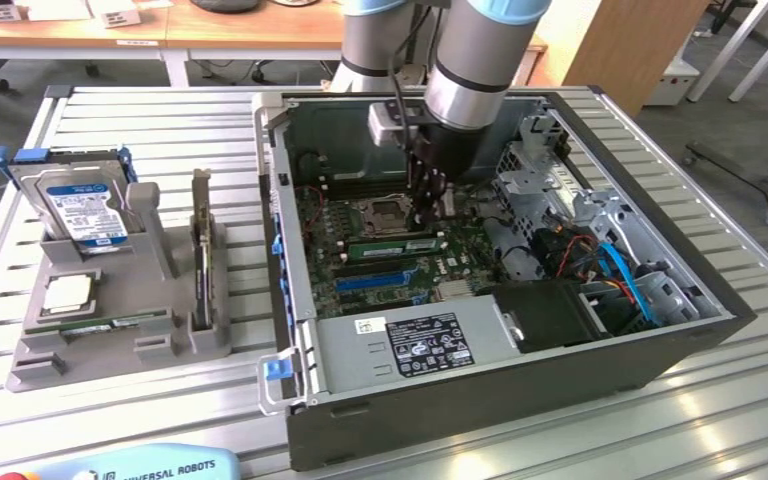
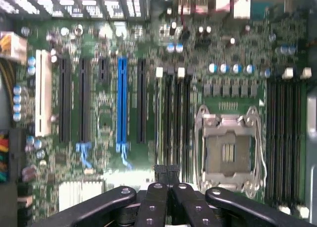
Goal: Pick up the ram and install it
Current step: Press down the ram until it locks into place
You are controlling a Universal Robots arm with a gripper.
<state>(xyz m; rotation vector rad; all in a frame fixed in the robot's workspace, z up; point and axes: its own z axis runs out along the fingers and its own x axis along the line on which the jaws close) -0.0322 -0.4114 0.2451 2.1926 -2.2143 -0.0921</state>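
Exterior view: the slatted metal surface (image 1: 157,130) carries an open computer case (image 1: 491,400) lying on its side. To the exterior view's left stands a grey parts holder (image 1: 157,340). The arm (image 1: 471,70) reaches straight down into the case over the green motherboard (image 1: 398,275). The tool (image 1: 427,215) hangs low beside the processor socket (image 1: 381,212), with its fingers pressed together and nothing between them. Just under the tips, a green stick that I take for the ram (image 1: 387,243) lies along the memory slots and looks already placed.

In the wrist view, the tool (image 2: 166,171) has its tips together right over the black memory slots (image 2: 176,123), next to the socket.

My read is that this is the install step, at the seating stage, not the pick-up. Whether the stick is fully home, I can't tell. Finishing would call for a straight, even push down the slot line, with no sideways lean, until the end clips catch.
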